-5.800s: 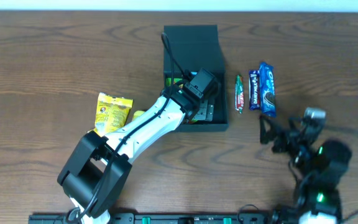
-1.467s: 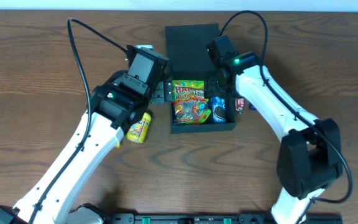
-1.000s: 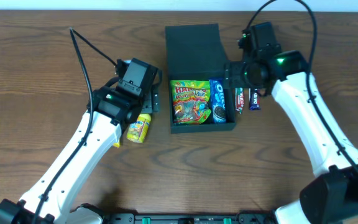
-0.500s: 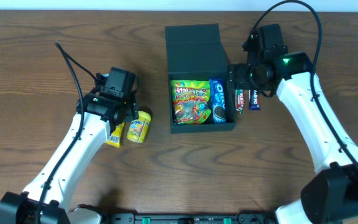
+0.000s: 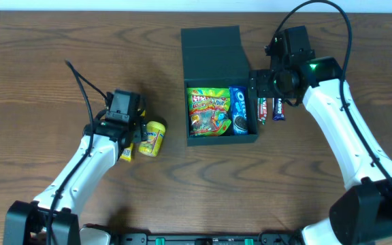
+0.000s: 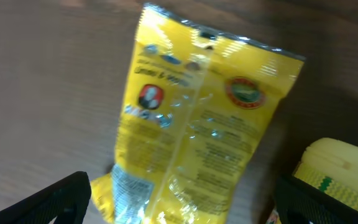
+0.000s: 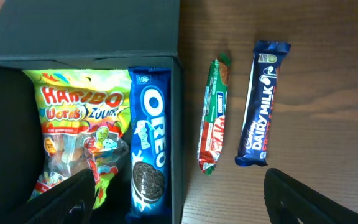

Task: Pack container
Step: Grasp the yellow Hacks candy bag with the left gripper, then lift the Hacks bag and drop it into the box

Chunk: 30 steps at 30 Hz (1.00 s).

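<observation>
the container (image 5: 209,51) sits at the far middle of the table (image 5: 46,54), its lid (image 7: 86,28) folded back. the packing looks about a third done. two snacks lie inside side by side, a haribo bag (image 5: 207,112) on the left and an oreo pack (image 5: 238,112) against the right wall. four are left on the wood. a green bar (image 7: 213,115) and a dairy milk bar (image 7: 261,102) lie just outside the right wall, near each other but apart. a yellow bag (image 6: 197,130) and a small yellow tub (image 5: 154,138) lie left of the box.

the right gripper (image 7: 185,199) hovers over the right wall and the two bars, jaws apart and empty. the left gripper (image 6: 179,205) hangs over the yellow bag, jaws spread to either side of it and not yet closed on it. in the left wrist view the tub shows at the right edge, just beside the bag. i judge the bag is the next pick on this side, and one of the bars on the other.

nearly six seconds ago the oreo pack lay on the table beside the dairy milk bar, and the left arm reached into the box. since then the pack has gone in. half a second ago the left gripper stood a little farther up the table. now it has come down over the bag, while the right arm has hardly shifted.
</observation>
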Each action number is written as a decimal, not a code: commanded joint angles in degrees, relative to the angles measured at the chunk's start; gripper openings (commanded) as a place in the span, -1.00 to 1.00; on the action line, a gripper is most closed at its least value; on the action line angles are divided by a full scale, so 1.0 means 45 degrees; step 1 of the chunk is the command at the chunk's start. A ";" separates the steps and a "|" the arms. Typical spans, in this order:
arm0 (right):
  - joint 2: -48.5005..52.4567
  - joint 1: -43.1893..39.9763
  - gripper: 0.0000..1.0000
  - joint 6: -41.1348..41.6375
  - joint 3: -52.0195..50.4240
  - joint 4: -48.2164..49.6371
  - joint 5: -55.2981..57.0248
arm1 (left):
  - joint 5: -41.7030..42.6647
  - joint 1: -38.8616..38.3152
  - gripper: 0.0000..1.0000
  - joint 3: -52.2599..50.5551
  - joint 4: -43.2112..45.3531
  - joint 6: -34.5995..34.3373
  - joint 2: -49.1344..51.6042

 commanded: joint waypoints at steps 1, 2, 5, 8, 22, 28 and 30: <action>0.0024 -0.0049 0.74 -0.0189 -0.0083 0.0029 -0.0053 | 0.0447 0.0044 0.91 -0.0345 0.0301 0.0952 0.0087; 0.0024 -0.0049 0.74 -0.0189 -0.0083 0.0029 -0.0053 | 0.0437 0.0049 0.91 -0.0432 0.0374 0.0957 0.0087; 0.0024 -0.0049 0.75 -0.0189 -0.0083 0.0029 -0.0053 | 0.0393 0.0083 0.91 -0.0695 0.0549 0.1146 0.0087; 0.0024 -0.0049 0.76 -0.0189 -0.0083 0.0039 -0.0053 | 0.0413 0.0340 0.92 -0.0835 0.0680 0.1132 0.0087; 0.0024 -0.0049 0.81 -0.0189 -0.0083 0.0049 -0.0053 | 0.0845 0.0913 0.64 -0.1112 0.1341 0.1020 0.1496; 0.0024 -0.0049 0.84 -0.0189 -0.0083 0.0058 -0.0049 | 0.0835 0.0913 -0.07 -0.1088 0.1370 0.0738 0.1491; 0.0024 -0.0068 0.86 -0.0194 -0.0083 0.0087 -0.0049 | 0.0835 0.0913 -0.21 -0.1025 0.1341 0.0724 0.1486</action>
